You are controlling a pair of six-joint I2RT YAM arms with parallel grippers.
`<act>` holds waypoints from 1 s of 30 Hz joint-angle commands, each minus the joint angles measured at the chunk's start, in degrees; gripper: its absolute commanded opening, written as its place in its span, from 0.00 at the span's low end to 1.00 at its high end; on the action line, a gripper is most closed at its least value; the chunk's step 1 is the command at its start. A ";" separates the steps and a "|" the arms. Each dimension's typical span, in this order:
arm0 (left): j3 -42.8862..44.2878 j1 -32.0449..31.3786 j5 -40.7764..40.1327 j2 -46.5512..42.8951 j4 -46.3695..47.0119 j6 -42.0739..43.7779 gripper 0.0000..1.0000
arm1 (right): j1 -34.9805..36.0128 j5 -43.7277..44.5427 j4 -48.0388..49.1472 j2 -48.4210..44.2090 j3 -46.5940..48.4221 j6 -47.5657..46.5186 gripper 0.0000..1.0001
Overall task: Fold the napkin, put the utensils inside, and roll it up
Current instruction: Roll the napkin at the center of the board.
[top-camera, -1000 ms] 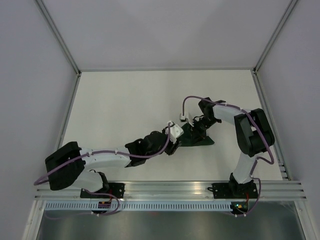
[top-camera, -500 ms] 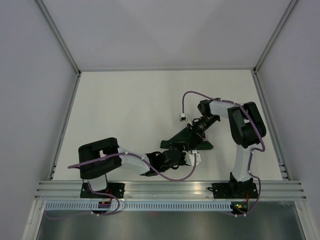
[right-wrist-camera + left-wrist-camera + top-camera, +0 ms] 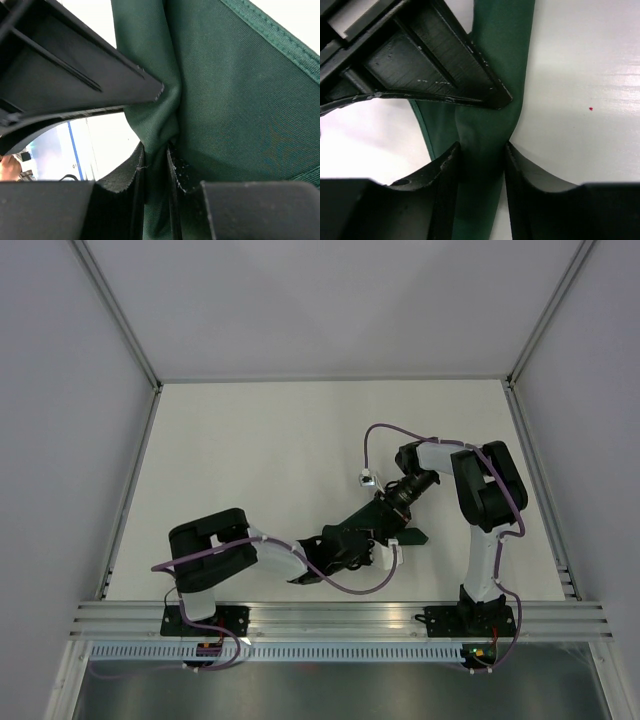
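While the right gripper pinches the napkin, the left gripper — likewise — clamps it

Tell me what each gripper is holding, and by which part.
Both hold the napkin. The left gripper pinches a gathered, narrow stretch of it. The right gripper pinches a bunched fold of the cloth.

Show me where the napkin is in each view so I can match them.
Top external: the napkin is a dark green strip right of centre, toward the near edge.
Left wrist: it runs top to bottom through the middle.
Right wrist: it fills the right side, with a fold pinched at bottom centre.
Shared landmark: the white table.
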 commanded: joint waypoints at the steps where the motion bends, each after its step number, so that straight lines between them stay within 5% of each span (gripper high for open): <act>1: 3.74 1.59 5.52 0.80 -7.89 -3.64 0.40 | 0.01 9.90 7.53 3.60 -0.99 -4.19 0.21; 5: 7.87 2.91 8.69 1.59 -17.03 -7.16 0.21 | 0.01 9.99 7.61 3.51 -0.99 -4.02 0.22; 9: 9.72 3.79 12.56 1.95 -21.26 -8.66 0.02 | -0.07 10.42 9.36 2.02 -1.51 -1.83 0.36; 16: 10.96 5.37 17.30 2.21 -25.13 -10.77 0.02 | -1.74 10.69 11.57 -5.01 -0.90 2.13 0.74; 30: 15.86 11.51 27.84 1.68 -31.89 -17.79 0.02 | -19.13 3.49 17.28 -21.00 1.31 9.88 0.75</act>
